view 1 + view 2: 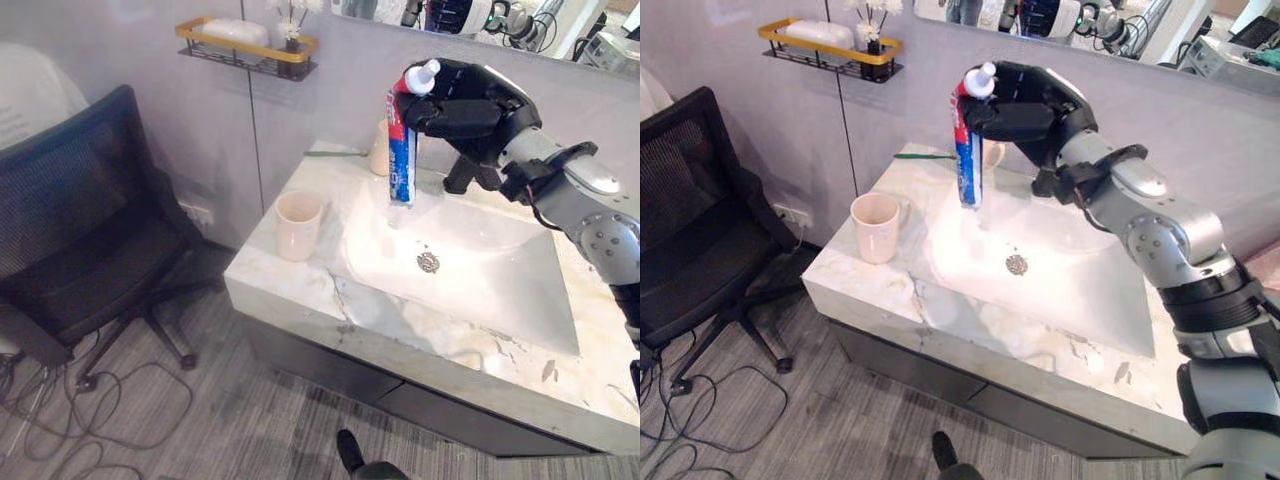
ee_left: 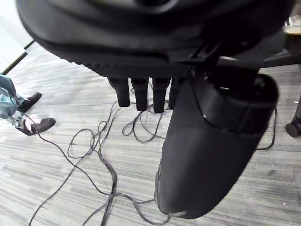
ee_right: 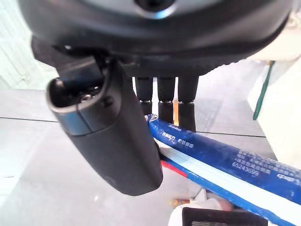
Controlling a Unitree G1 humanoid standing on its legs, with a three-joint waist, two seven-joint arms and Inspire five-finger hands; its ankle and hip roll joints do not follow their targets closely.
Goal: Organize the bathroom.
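Stood against the wall: marble vanity (image 1: 300,300) with sink (image 1: 470,270). Parked left of it: black chair (image 1: 80,230). Gripped upright above the sink's back edge by right hand (image 1: 470,105), fingers curled round: toothpaste (image 1: 401,150). Rested on the counter's left: cup (image 1: 298,225). Hung over floor, fingers relaxed: left hand (image 2: 155,52).

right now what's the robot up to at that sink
The robot's right hand is shut on a toothpaste tube, held upright with its white cap up, above the back of the marble sink. A pink cup stands on the sink's left edge. The left hand hangs idle over the floor, fingers relaxed.
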